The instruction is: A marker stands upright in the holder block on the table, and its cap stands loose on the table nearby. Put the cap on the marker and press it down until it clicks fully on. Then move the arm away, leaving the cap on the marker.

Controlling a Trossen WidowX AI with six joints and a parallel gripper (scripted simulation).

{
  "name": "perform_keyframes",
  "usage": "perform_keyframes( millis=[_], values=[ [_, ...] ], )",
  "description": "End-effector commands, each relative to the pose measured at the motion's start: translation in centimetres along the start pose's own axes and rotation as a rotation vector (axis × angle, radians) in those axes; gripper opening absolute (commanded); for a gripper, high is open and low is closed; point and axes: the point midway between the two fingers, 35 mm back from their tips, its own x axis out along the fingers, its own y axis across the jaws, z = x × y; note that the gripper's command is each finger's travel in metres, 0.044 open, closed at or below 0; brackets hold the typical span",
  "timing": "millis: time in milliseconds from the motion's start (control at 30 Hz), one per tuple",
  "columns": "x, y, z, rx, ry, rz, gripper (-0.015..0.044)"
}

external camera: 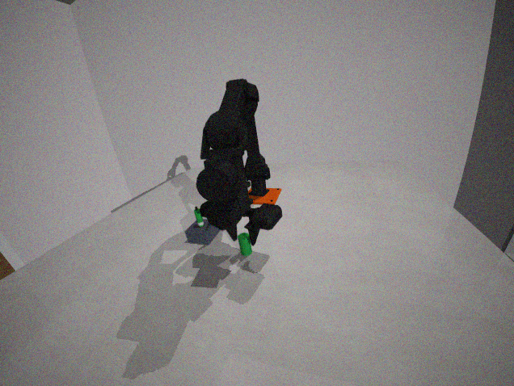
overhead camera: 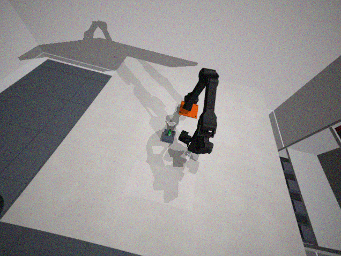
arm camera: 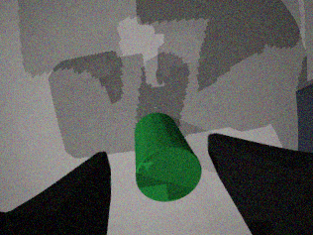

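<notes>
Gripper [overhead camera: 188,148] [external camera: 244,241] [arm camera: 157,153] is partly open and holds nothing, its two dark, pointed fingers parted above the bench [overhead camera: 110,179] [external camera: 332,290] [arm camera: 124,217]. The green cap [overhead camera: 189,151] [external camera: 245,245] [arm camera: 165,170] stands upright on the bench beneath it, off the marker. In the wrist view the cap shows between the fingers, with visible space on both sides. From the top view, most of it is hidden by the arm [overhead camera: 210,96] [external camera: 230,128].

The green marker [overhead camera: 169,132] [external camera: 198,216] stands upright in the dark gray holder block [overhead camera: 166,140] [external camera: 198,234] [arm camera: 305,118], its dark tip pointing up and a white band low on it. The block is near the cap but apart from it; only its edge enters the wrist view. The arm rises from an orange base plate [overhead camera: 193,114] [external camera: 271,195], bends high and reaches down to the cap. Its shadows fall across the block and the bench around the cap.
</notes>
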Motion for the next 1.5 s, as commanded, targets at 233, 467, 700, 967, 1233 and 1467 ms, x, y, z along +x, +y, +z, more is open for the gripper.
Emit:
perform_keyframes(
  millis=[233, 467, 700, 967, 1233, 1467],
  values=[
    [2.0, -0.2, -0.4, 0.0, 0.014, -0.006, 0.0242],
    [2.1, -0.2, -0.4, 0.0, 0.014, -0.006, 0.0156],
    [2.1, -0.2, -0.4, 0.0, 0.014, -0.006, 0.011],
    [1.0, -0.1, -0.2, 0.0, 0.014, -0.006, 0.0],
    [-1.0, -0.1, -0.1, 0.0, 0.014, -0.006, 0.0],
    [-2.9, -0.1, -0.1, 0.0, 0.014, -0.006, 0.0]
  ],
)
